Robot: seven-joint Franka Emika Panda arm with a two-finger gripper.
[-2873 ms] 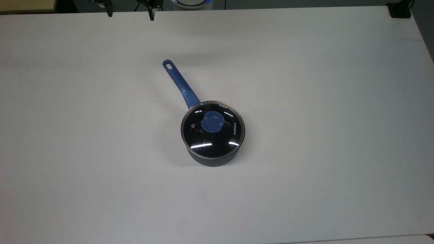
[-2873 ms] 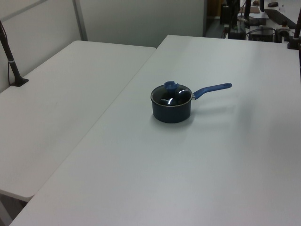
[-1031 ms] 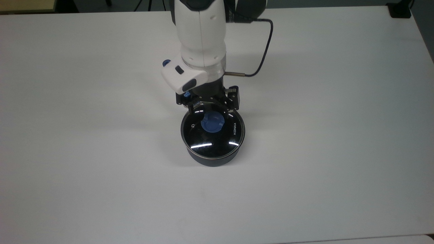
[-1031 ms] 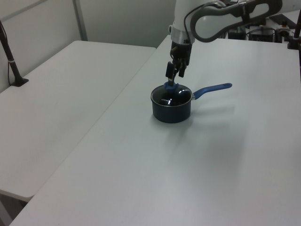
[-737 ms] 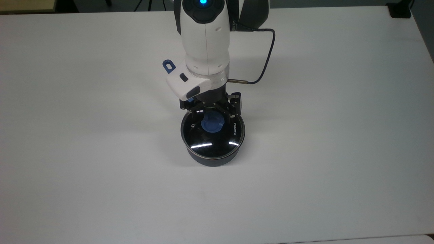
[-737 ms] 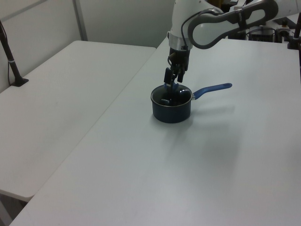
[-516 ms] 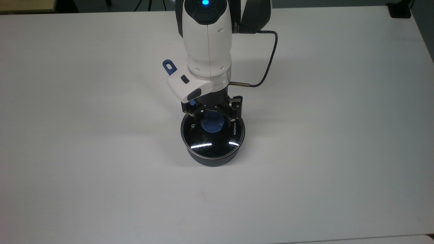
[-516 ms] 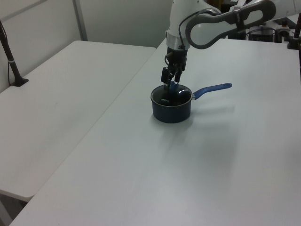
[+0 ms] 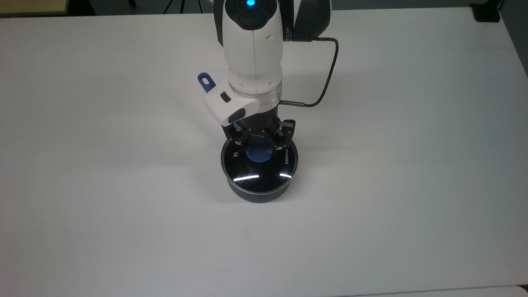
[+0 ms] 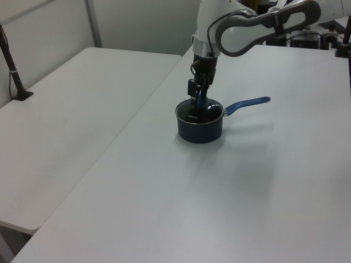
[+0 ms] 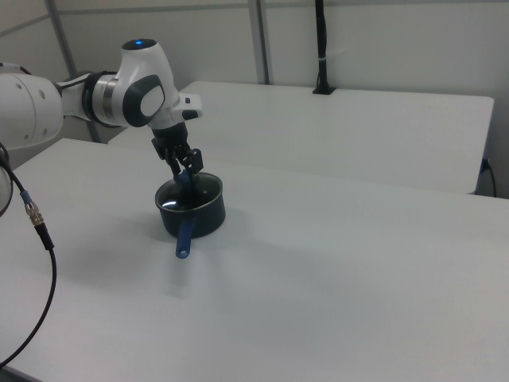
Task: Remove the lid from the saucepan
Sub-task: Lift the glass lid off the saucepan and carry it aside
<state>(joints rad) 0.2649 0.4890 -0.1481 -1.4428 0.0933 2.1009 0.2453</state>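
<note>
- The arm (image 9: pixel 253 49) is reaching down over the white tabletop (image 9: pixel 392 165), and its fingers (image 9: pixel 259 142) are hanging right over the saucepan (image 9: pixel 258 194).
- In the top view, the two fingers are standing either side of the blue knob (image 9: pixel 258 153), one just off each flank of it, close in on it.
- Whether the pads are actually pressing the knob, I cannot tell; the black finger hardware is covering the knob's upper edge there.
- The lid (image 9: pixel 259 167) is sitting flat on the saucepan directly beneath the fingers, its metal rim lining up with the pan's rim all the way round.
- White "KONKA" lettering is showing on the glass, just to the top view's right of the fingers.
- The slim blue handle (image 10: pixel 247 103) is running out from under the fingers toward the left view's right; in the right view, the handle (image 11: pixel 184 231) is pointing toward the camera, its holed end raised above the tabletop.
- In the top view, the handle's holed tip (image 9: pixel 206 82) is peeking out beside the white wrist, up and to the top view's left of the fingers.
- A dark cable (image 9: pixel 326 82) is looping off the wrist, above the fingers on the top view's right.
</note>
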